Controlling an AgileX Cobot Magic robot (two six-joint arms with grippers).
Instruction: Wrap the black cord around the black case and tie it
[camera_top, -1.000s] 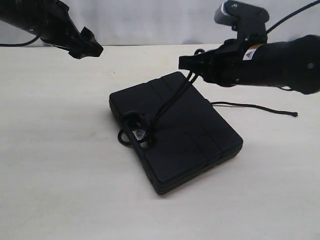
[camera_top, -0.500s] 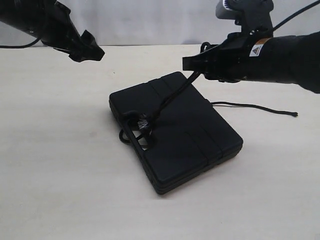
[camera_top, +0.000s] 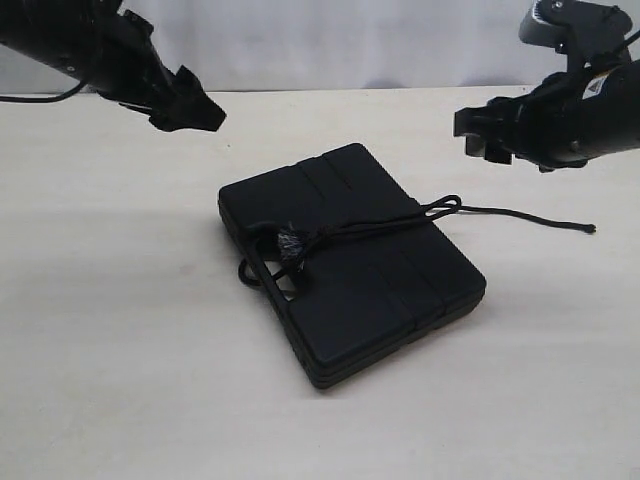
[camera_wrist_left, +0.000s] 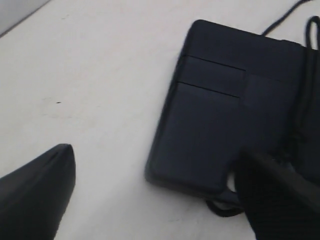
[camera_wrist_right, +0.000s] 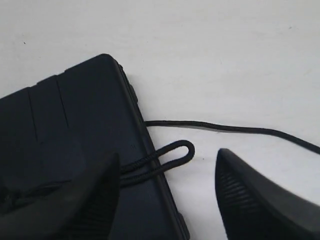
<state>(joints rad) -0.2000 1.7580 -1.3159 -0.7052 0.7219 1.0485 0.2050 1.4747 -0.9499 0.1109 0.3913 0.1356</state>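
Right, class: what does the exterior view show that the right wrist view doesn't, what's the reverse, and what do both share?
Only exterior: the left gripper, the black cord's free end, the whole black case. Only right wrist: the textured inner pads of the right gripper, spread apart. Both: the cord's loop overhanging the case's edge, its tail on the table.

Matte-black left arm (camera_top: 85, 48) and right arm (camera_top: 590, 125), the latter with grey camera mount (camera_top: 556, 20), white label (camera_top: 603, 88)

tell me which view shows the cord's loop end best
Right wrist view: the black cord loops close and whole past the black case. The exterior view shows that loop small; the left wrist view catches only blurred strands.
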